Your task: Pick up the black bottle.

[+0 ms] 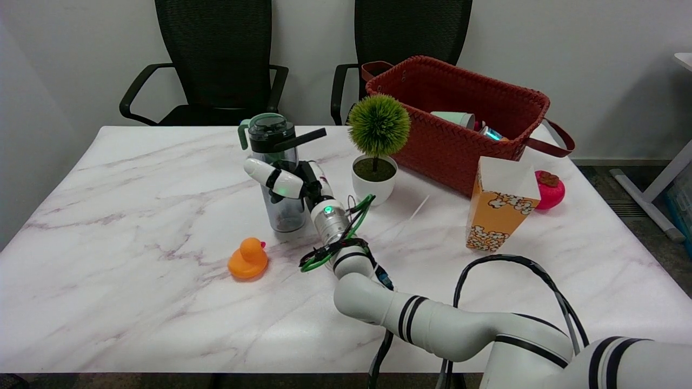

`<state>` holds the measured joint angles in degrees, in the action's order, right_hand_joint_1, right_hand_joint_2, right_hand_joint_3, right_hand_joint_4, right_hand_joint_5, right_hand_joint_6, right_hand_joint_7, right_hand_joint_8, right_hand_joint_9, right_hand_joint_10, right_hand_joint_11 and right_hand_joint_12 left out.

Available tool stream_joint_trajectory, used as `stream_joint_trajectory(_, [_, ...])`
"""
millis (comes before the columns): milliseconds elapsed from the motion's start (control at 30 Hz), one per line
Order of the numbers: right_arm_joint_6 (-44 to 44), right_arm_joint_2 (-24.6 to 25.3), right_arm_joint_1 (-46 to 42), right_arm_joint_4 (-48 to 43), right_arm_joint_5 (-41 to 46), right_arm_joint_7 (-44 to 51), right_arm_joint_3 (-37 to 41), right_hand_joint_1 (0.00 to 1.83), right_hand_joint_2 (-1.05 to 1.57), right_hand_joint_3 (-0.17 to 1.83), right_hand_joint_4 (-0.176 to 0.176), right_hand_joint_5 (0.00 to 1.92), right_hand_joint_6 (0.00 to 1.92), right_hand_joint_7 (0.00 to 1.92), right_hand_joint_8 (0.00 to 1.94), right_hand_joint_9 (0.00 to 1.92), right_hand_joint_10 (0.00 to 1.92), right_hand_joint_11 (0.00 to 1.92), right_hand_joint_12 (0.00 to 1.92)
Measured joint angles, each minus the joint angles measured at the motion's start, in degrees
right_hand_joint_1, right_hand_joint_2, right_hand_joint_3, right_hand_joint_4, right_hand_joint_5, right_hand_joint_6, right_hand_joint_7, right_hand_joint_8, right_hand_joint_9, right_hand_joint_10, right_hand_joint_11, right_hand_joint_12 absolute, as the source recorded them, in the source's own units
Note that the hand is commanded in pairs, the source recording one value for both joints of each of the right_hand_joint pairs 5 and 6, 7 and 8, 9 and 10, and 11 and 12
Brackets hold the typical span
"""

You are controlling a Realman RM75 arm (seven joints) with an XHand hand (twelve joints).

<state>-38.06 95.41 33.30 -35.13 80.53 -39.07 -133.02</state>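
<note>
The black bottle (278, 162) is a clear smoky tumbler with a black lid and a black handle sticking out to the right. It stands upright, its base just off the marble table (135, 178). My right hand (289, 183) grips its body from the right side, the fingers wrapped around its middle. The arm reaches in from the lower right.
An orange rubber duck (248, 259) sits near the bottle's front left. A small potted green plant (377, 146) stands close to the right of the hand. Farther right are a red woven basket (459, 116), a popcorn box (500, 202) and a pink toy (550, 189).
</note>
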Motion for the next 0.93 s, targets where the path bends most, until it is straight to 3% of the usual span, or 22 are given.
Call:
stream_joint_trajectory(433, [-4.2,-2.3,-1.3,-5.9,-0.7,0.3,0.0,1.23,1.33,0.65,0.0,1.27,1.27,1.61,1.61,1.48,1.48,1.29,1.29])
stream_joint_trajectory(933, [-9.3,-6.6,-3.2,-18.3,-3.6,5.5,1.2,1.22,1.3,0.65,0.0,1.25,1.25,1.61,1.61,1.48,1.48,1.29,1.29])
